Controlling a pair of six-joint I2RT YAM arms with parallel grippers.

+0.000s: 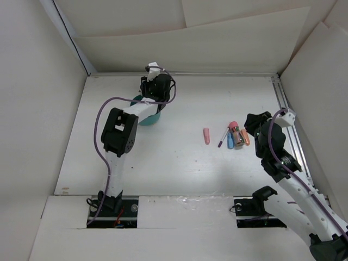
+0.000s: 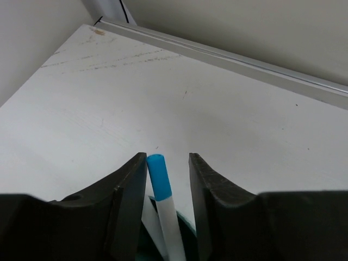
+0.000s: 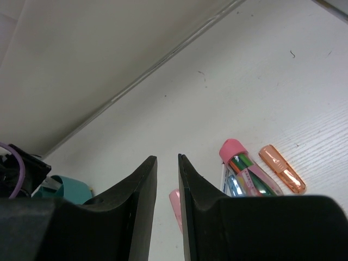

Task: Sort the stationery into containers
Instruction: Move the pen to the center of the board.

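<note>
The teal organiser bowl (image 1: 144,119) stands at the back left, mostly under my left arm. My left gripper (image 1: 144,86) hangs over it, open. In the left wrist view (image 2: 167,156) a white pen with a blue cap (image 2: 157,176) stands between the jaws, leaning on the left finger with a gap to the right finger, its lower end inside the bowl (image 2: 188,226). My right gripper (image 1: 251,123) is narrowly open and empty (image 3: 167,157) beside the pile: a pink-capped clear tube of pens (image 3: 247,168), an orange stick (image 3: 281,168), a blue stick (image 1: 230,142), a purple-tipped white pen (image 1: 223,137). A pink stick (image 1: 206,136) lies apart.
White walls enclose the table on the left, back and right. An aluminium rail (image 1: 288,125) runs along the right edge, close behind my right arm. Another rail (image 2: 228,54) runs along the back edge. The bowl also shows far off in the right wrist view (image 3: 68,187).
</note>
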